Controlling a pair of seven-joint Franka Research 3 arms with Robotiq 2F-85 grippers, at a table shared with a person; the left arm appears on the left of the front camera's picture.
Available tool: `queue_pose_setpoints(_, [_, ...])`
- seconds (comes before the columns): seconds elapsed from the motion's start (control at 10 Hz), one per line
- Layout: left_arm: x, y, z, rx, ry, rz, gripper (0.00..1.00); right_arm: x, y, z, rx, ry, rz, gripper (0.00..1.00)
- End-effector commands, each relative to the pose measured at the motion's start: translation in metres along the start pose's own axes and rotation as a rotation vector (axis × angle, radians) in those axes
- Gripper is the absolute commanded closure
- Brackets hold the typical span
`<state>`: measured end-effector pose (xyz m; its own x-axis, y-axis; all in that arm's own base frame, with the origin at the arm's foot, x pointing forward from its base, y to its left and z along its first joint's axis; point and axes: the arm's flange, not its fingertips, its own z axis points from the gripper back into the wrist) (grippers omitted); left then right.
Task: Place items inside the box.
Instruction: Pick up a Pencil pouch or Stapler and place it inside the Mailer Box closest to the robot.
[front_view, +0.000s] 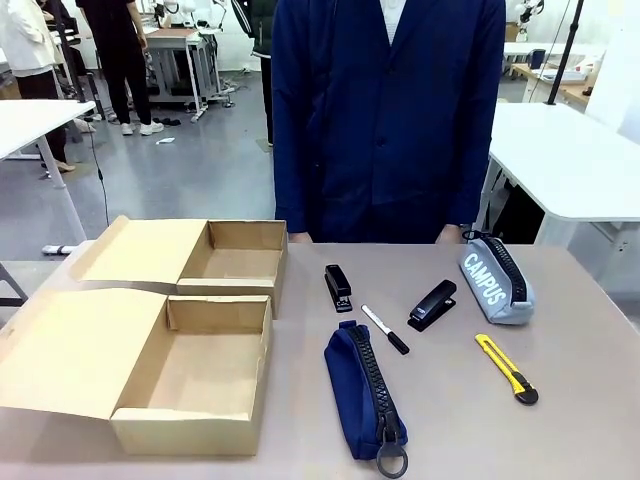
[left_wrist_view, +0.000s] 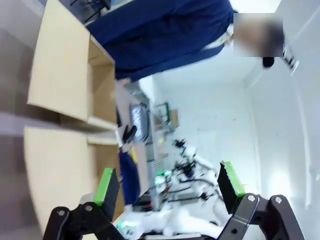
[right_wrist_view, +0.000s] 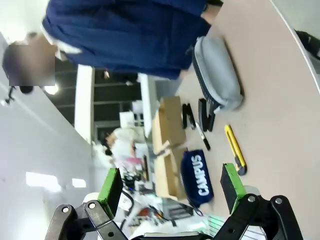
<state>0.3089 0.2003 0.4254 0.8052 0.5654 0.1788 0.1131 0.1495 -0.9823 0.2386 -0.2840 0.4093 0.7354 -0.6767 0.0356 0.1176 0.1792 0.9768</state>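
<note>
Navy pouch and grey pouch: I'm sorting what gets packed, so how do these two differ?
Colour: the navy pouch is dark blue, the grey pouch light grey.
Place: the navy pouch lies mid-table near the robot's edge; the grey pouch lies far right, by the person.
Facing: in the front view the navy pouch shows its zip on top, the grey pouch its CAMPUS print.
Both are long black-zipped pouches lying outside the boxes.

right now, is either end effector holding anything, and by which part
Nothing is held. The left end effector and the right end effector both stand open, with nothing between their fingers.
</note>
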Motion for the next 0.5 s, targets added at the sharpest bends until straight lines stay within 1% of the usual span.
queue_pose_setpoints(0.0, [-0.063, -0.017, -0.077, -0.027, -0.040, -0.012, 0.00, 0.006, 0.008, -0.012, -0.005, -0.023, 0.029, 0.00])
queue_pose_setpoints(0.1, [0.000, 0.000, 0.000, 0.000, 0.000, 0.000, 0.00, 0.000, 0.000, 0.000, 0.000, 0.000, 0.000, 0.00])
queue_pose_setpoints(0.4, [0.000, 0.000, 0.000, 0.000, 0.000, 0.000, 0.00, 0.000, 0.000, 0.000, 0.000, 0.000, 0.000, 0.00])
